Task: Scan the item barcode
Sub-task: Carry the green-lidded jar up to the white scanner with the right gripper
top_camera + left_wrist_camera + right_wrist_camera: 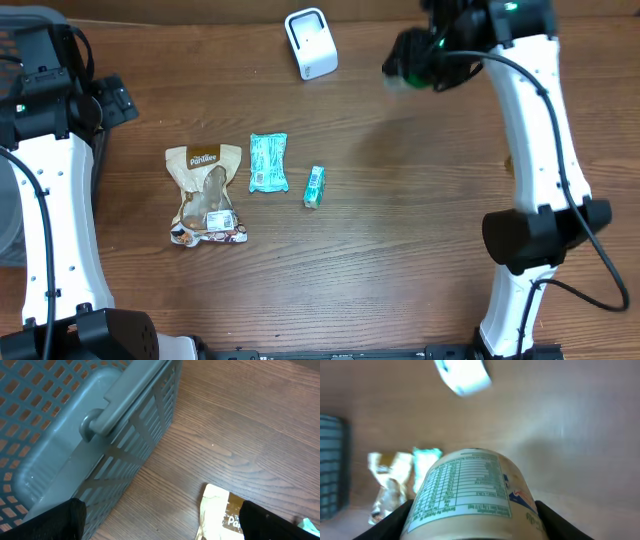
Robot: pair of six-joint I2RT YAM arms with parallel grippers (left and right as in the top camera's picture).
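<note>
Overhead, my right gripper (420,62) hangs near three o'clock of the white box-shaped barcode scanner (311,42), the left gripper (112,100) far off at nine. From the left wrist, its jaws stand wide and empty beside a grey plastic lattice basket (90,435). On the right wrist, the jaws clamp a cream cylindrical tub with a printed nutrition panel (470,492), scanner at twelve o'clock; I'd roll the wrist until the barcode, not visible here, faces it.
</note>
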